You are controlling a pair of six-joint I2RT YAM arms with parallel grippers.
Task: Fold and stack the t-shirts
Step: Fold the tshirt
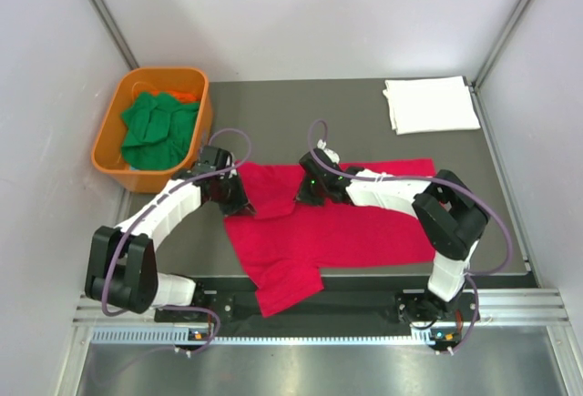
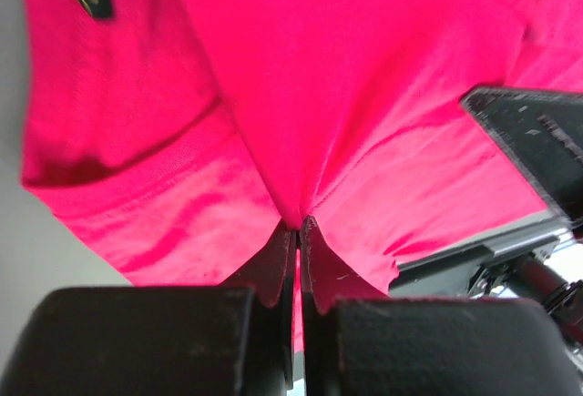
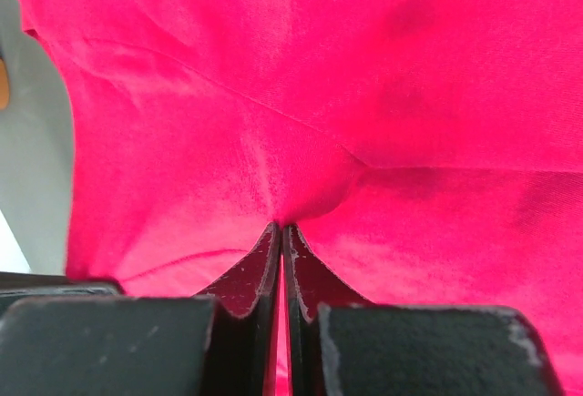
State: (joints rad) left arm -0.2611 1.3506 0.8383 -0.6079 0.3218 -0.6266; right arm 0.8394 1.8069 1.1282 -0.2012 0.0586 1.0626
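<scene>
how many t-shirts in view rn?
3: red t-shirt spread centre; white t-shirt folded at far right corner; green t-shirt in the orange tub, which may hide more.

Bright, even light from above, shadows faint and soft. In both wrist views the bright red cloth t-shirt point(image 2: 383, 96) glows oversaturated, slightly blurred.

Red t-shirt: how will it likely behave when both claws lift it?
Probably floppy: the red t-shirt puckers into creases where the left claw pinches it, likewise at the right claw. Likely light, since small pinches seem to hold it. One corner drapes over the near edge of the table, so it may sag and drag.
</scene>
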